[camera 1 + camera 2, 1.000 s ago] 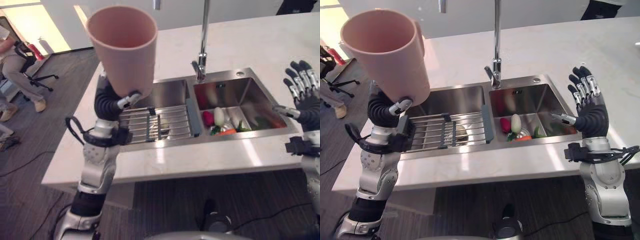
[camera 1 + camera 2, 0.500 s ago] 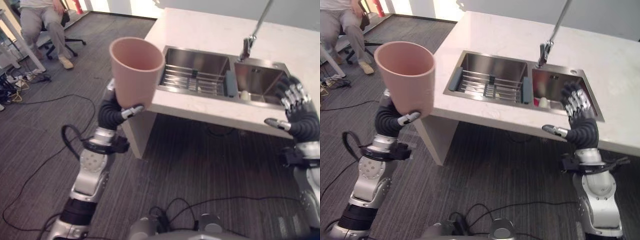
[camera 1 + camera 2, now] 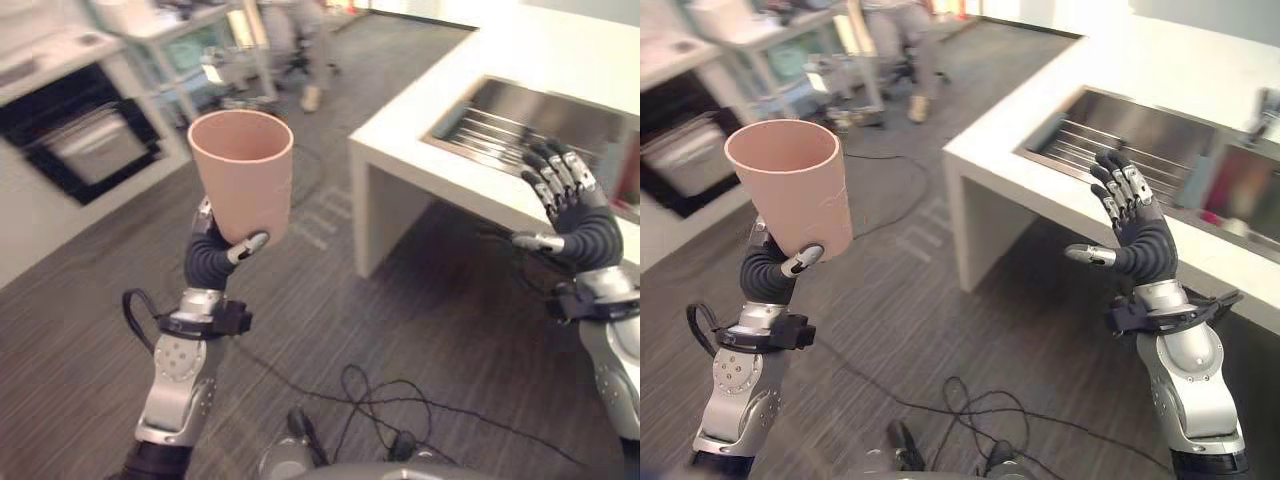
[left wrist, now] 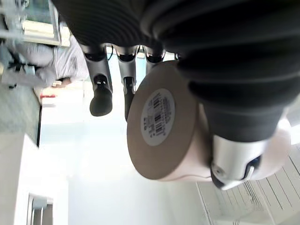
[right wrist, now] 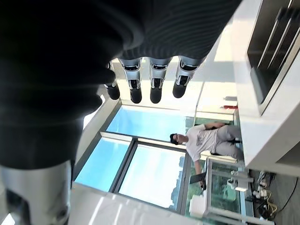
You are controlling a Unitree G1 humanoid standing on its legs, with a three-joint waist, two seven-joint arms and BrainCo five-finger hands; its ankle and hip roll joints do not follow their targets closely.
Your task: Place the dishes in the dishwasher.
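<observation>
A tall pink cup (image 3: 242, 170) stands upright in the air at the left, mouth up and with nothing visible inside. My left hand (image 3: 215, 255) is shut on its lower part, the thumb pressed against the side; in the left wrist view the cup's base (image 4: 161, 119) with a round label faces the camera. My right hand (image 3: 580, 215) is raised at the right with straight, spread fingers (image 5: 157, 86) and holds nothing. It hangs in front of the white counter (image 3: 420, 150). A dark open appliance (image 3: 90, 145) with a metal rack stands at the far left.
The steel sink (image 3: 540, 115) with its wire rack is set in the counter at the upper right. A person (image 3: 895, 30) sits on a chair at the back, beside shelves. Grey carpet floor (image 3: 350, 310) stretches between the counter and the appliance.
The camera has swung left, so the sink and counter have slid to the upper right and the dark appliance has come into view. The cup stays in my left hand; my right hand stays open.
</observation>
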